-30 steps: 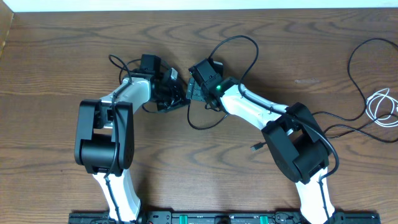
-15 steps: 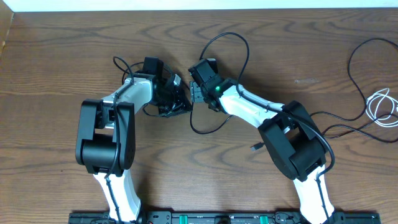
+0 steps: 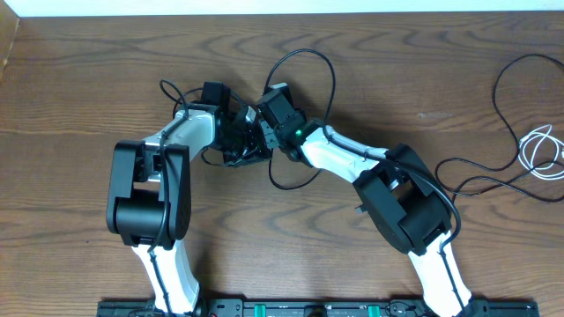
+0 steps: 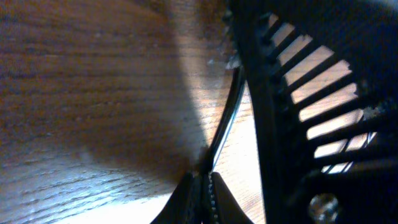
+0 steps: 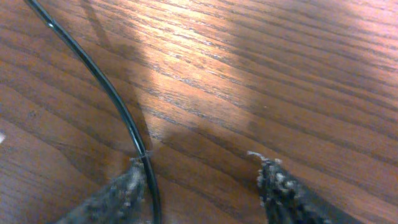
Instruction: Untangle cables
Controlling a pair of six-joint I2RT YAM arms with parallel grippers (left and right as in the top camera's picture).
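left pincer [image 4: 200, 186]: clamped on black cable [image 4: 225, 121] | right pincer [image 5: 202, 177]: parted beside black cable

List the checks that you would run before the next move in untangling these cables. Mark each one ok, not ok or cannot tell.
1. Is the left claw shut on the black cable? Ok.
2. Is a black strand inside the right claw? Ok, it lies against one finger.
3. Is the right claw shut on that strand? Not ok, the jaws are open.
4. Are both claws on the same cable? Cannot tell.
5. Is the white cable apart from both arms? Ok, it lies far to the right.
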